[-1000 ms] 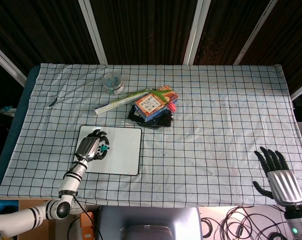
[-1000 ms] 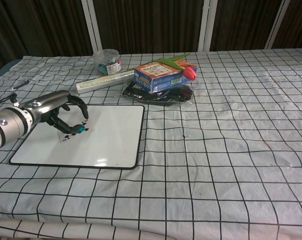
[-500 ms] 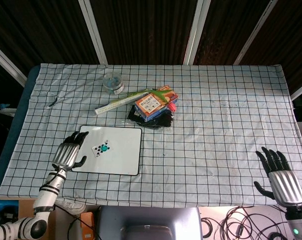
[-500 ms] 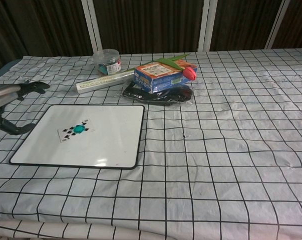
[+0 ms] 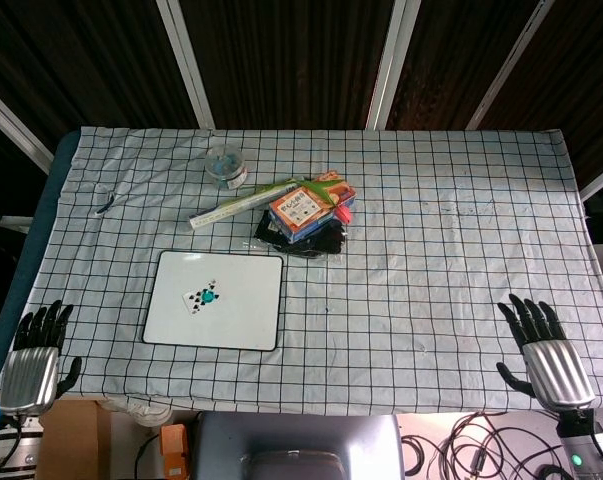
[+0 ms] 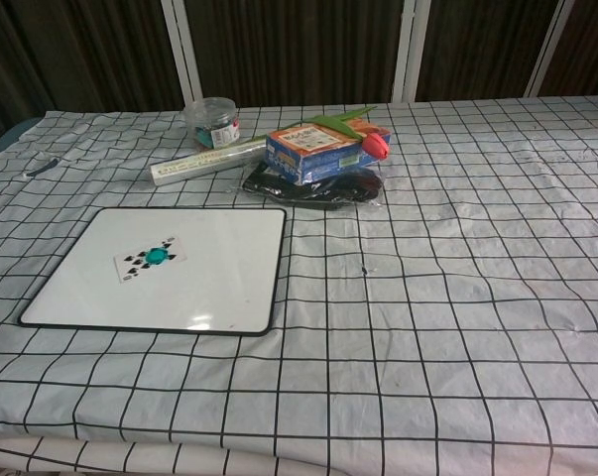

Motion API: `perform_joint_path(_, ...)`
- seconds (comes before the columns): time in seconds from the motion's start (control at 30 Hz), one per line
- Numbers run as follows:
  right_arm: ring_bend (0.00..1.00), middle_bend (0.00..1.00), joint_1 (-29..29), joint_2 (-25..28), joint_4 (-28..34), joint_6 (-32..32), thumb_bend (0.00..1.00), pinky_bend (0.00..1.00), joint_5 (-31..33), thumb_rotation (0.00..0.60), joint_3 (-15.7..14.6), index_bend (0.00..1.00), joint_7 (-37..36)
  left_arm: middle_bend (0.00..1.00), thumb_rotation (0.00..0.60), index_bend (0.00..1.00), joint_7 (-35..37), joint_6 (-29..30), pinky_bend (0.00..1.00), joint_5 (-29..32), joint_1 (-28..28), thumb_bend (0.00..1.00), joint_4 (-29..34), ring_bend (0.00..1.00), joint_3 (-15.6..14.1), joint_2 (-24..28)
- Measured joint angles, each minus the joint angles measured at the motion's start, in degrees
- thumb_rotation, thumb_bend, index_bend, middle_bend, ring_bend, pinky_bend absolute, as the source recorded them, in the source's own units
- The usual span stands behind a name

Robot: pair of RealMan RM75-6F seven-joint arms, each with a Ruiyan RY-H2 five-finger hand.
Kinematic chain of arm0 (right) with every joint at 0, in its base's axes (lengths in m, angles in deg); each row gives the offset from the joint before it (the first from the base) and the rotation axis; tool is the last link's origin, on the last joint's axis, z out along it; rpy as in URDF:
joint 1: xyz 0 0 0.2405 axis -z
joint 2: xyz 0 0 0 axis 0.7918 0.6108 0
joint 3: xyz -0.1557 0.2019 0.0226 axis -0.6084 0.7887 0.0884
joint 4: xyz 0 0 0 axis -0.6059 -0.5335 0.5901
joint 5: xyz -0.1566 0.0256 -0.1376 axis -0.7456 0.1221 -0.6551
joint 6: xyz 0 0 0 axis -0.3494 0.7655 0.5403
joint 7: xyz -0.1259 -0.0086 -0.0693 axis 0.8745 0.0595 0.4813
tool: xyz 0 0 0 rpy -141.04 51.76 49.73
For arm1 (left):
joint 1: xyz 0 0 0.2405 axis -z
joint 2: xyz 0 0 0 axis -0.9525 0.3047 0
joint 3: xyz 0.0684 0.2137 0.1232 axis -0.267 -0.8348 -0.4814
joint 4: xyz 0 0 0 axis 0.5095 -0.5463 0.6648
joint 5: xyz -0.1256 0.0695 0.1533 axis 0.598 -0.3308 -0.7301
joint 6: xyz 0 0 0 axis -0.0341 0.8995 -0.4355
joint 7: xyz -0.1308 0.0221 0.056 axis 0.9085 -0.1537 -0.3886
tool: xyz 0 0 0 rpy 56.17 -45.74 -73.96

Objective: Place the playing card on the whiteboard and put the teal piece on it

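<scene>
Card (image 6: 149,260) lies on whiteboard (image 6: 219,288); teal piece (image 6: 158,256) rests on it. Task appears complete. Left hand (image 5: 29,365) and right hand (image 5: 548,355) are spread, empty, over the table's near edge.

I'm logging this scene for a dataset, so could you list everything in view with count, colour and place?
whiteboard: one, white with a black frame, on the left part of the table.
playing card: one, white with black pips, lying on the whiteboard.
teal piece: one, teal, sitting on the playing card.
jar: one, clear, at the far side of the table.
long roll: one, pale, lying in front of the jar.
box: one, orange and blue, atop a black bundle near the middle.
tablecloth: one, white with a black grid, covering the table.
left hand: one, silver and black, fingers apart, over the table's near left corner.
right hand: one, silver and black, fingers apart, at the near right edge.
</scene>
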Motion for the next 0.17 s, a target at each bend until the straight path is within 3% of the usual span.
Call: perform_joint_path(0.17,0.00,0.00,0.0,-0.1,0.0,0.0,0.19,0.06,-0.1,0.600,-0.2,0.00,0.2,0.00,0.600,0.00,4.8,-0.5,0.06,-6.2,-0.4,0.37,-0.7,0.00,-1.8,1.2)
